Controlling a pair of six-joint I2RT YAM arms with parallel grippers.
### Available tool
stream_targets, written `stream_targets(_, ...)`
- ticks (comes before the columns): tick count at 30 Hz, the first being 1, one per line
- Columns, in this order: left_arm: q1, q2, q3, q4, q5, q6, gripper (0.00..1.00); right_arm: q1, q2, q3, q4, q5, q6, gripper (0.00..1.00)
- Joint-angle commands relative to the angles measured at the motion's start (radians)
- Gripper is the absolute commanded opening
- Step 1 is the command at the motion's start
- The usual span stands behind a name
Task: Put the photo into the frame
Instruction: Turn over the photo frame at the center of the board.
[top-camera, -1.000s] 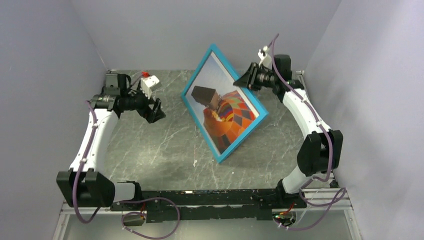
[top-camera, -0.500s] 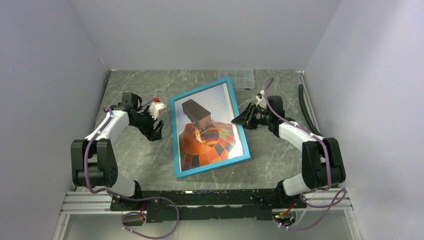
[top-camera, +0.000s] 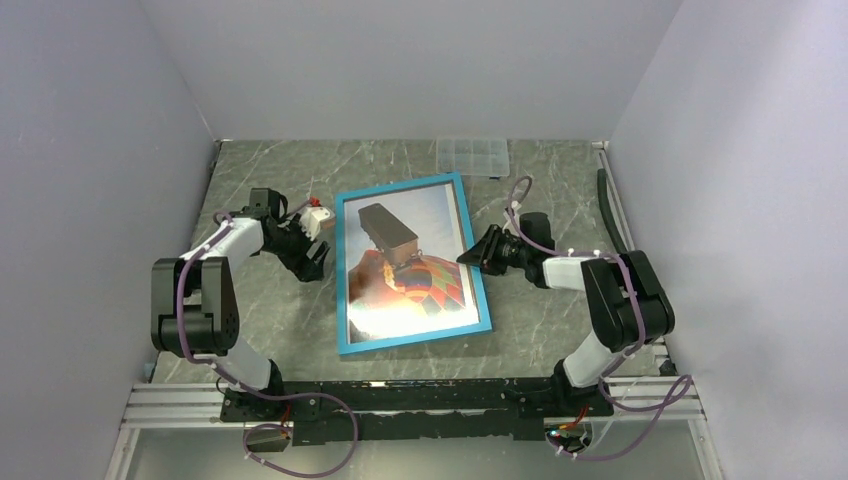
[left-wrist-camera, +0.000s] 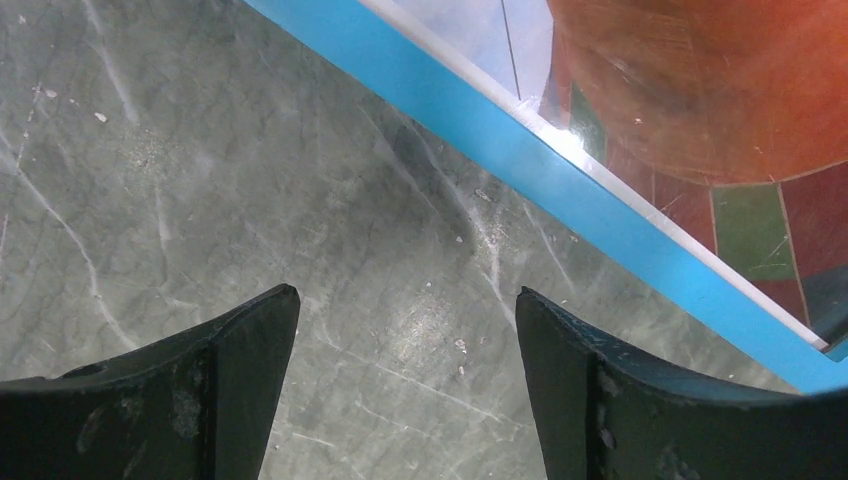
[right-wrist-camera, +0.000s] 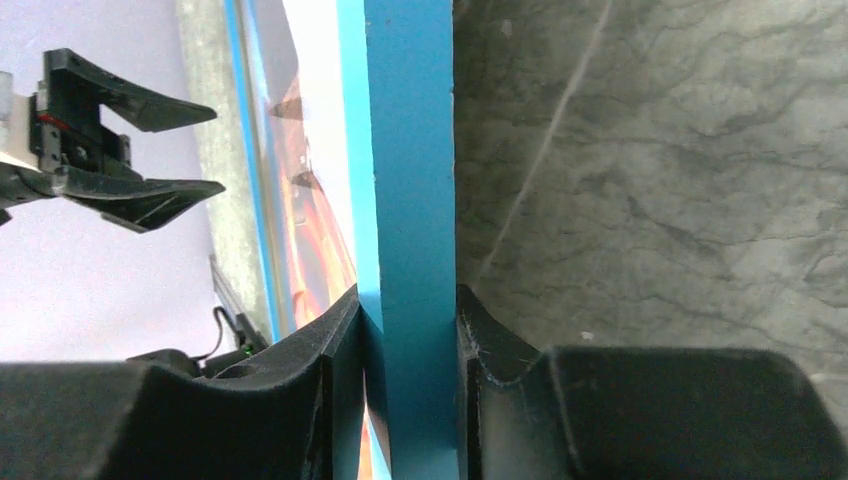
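Note:
The blue-bordered frame (top-camera: 414, 345) lies nearly flat on the table, front side up. The photo (top-camera: 410, 270) of the orange-red balloon shows behind its pane. My right gripper (top-camera: 476, 252) is shut on the frame's right edge; in the right wrist view the blue edge (right-wrist-camera: 410, 200) runs between the two fingers. My left gripper (top-camera: 318, 262) is open and empty just left of the frame. In the left wrist view the frame's blue border (left-wrist-camera: 560, 190) and the photo (left-wrist-camera: 720, 90) lie ahead of the open fingers (left-wrist-camera: 230, 370).
A small clear plastic compartment box (top-camera: 472, 156) sits at the back of the grey marble table (top-camera: 260, 310). Grey walls close in the left, right and back sides. A black strip (top-camera: 612, 215) lies along the right edge.
My right gripper has lowered the frame from tilted upright to nearly flat on the table, face up. The left arm drew back toward its base and stays beside the frame's left edge.

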Motion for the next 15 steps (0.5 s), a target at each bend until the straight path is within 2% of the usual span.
stream_targets(1, -0.003, 0.019, 0.010, 0.017, 0.015, -0.030, 0.85, 0.013, 0.033, -0.017, 0.004, 0.139, -0.038, 0.33)
stream_targets(2, -0.003, 0.021, 0.013, 0.018, 0.018, -0.036, 0.85, 0.016, 0.036, -0.016, -0.008, 0.150, -0.043, 0.58)
stream_targets(3, -0.004, 0.018, 0.013, 0.019, 0.022, -0.040, 0.85, 0.020, 0.036, -0.010, -0.027, 0.166, -0.056, 0.94)
stream_targets(4, -0.002, 0.013, 0.013, 0.023, 0.029, -0.047, 0.85, 0.024, 0.034, -0.003, -0.053, 0.182, -0.069, 0.99)
stream_targets(7, 0.000, -0.015, 0.016, 0.038, 0.055, -0.081, 0.88, 0.030, 0.016, 0.018, -0.122, 0.229, -0.100, 1.00)
stream_targets(8, 0.000, -0.018, 0.024, 0.037, 0.061, -0.094, 0.94, 0.030, 0.009, 0.030, -0.151, 0.246, -0.107, 1.00)
stream_targets(11, 0.006, -0.018, 0.069, 0.006, 0.074, -0.139, 0.94, 0.031, -0.034, 0.063, -0.239, 0.314, -0.132, 1.00)
stream_targets(15, 0.033, -0.026, 0.120, -0.022, 0.100, -0.198, 0.94, 0.034, -0.148, 0.117, -0.434, 0.570, -0.169, 1.00)
